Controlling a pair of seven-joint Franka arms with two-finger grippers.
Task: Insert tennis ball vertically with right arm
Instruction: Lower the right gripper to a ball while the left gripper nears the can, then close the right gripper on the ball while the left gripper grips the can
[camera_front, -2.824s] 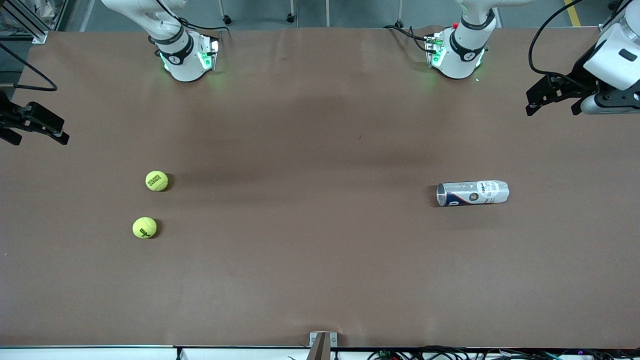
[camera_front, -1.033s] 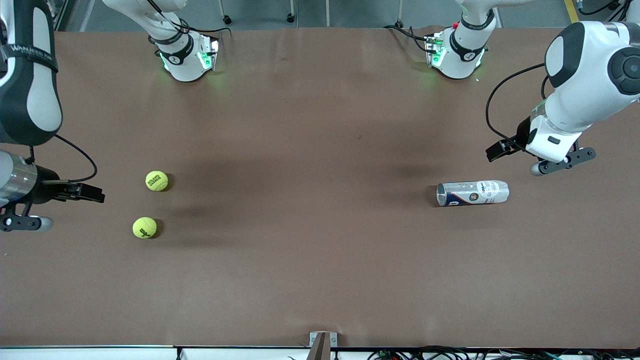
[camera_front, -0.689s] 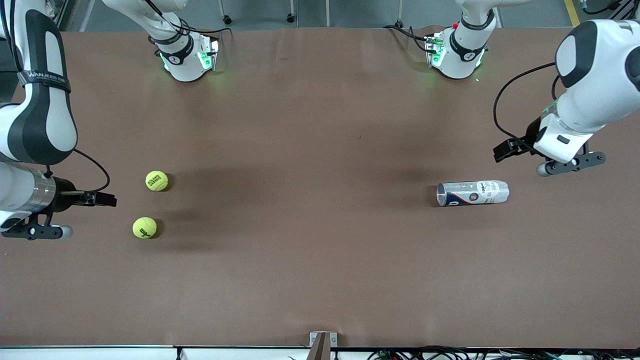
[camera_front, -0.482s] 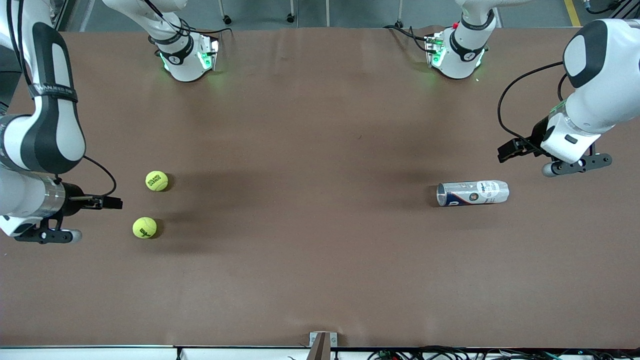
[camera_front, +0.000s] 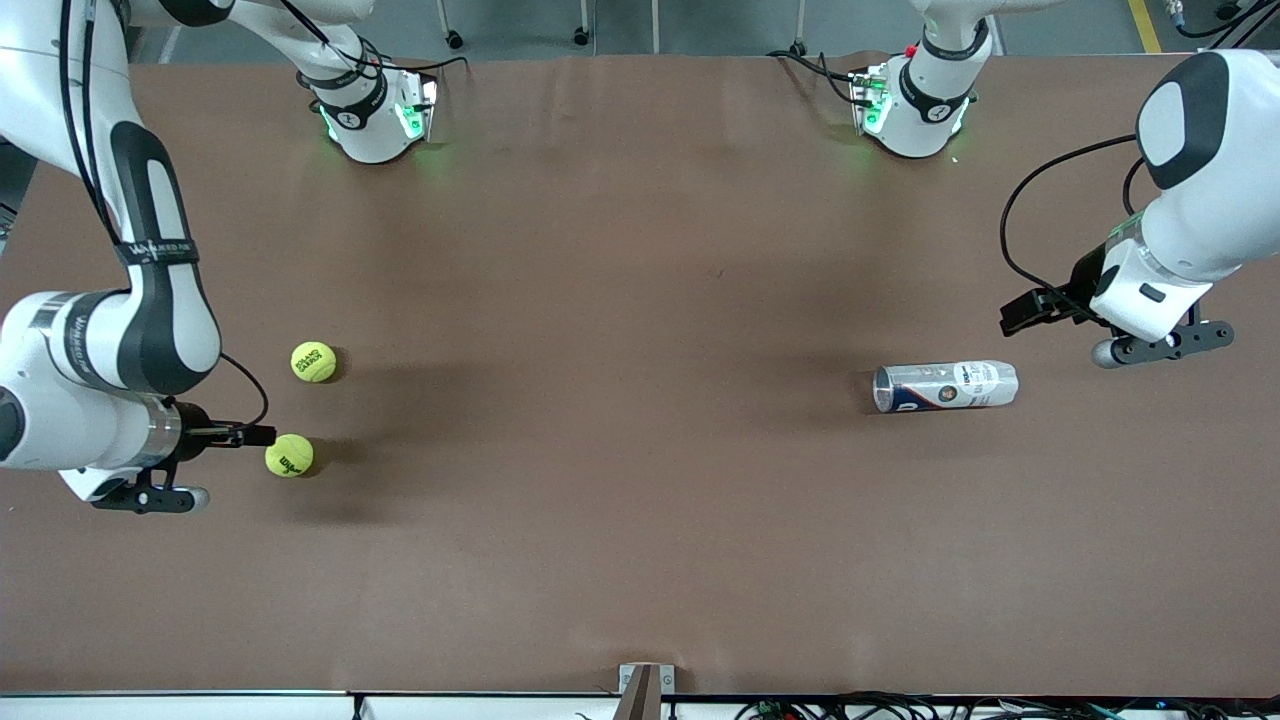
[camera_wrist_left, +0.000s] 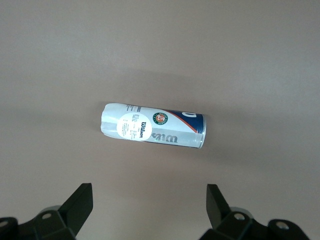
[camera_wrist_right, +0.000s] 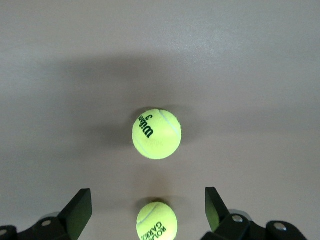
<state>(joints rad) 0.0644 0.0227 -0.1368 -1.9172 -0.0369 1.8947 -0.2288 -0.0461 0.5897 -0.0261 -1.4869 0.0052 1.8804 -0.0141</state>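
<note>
Two yellow tennis balls lie on the brown table toward the right arm's end. One ball (camera_front: 313, 361) (camera_wrist_right: 156, 221) is farther from the front camera than the other ball (camera_front: 289, 455) (camera_wrist_right: 156, 133). My right gripper (camera_front: 243, 436) (camera_wrist_right: 148, 201) hangs open and empty above the table beside the nearer ball. A clear ball can (camera_front: 945, 386) (camera_wrist_left: 152, 125) with a silver and blue label lies on its side toward the left arm's end. Its mouth faces the balls. My left gripper (camera_front: 1022, 312) (camera_wrist_left: 150, 202) is open and empty, up over the table beside the can.
Both arm bases (camera_front: 370, 115) (camera_front: 915, 105) stand along the table's edge farthest from the front camera. A small metal bracket (camera_front: 645, 685) sits at the nearest edge. Bare brown tabletop (camera_front: 620, 400) stretches between the balls and the can.
Both arms have swung in over the table. The right gripper has travelled toward the nearer ball and now sits right beside it. The left gripper has drifted slightly. Balls and can have not moved.
</note>
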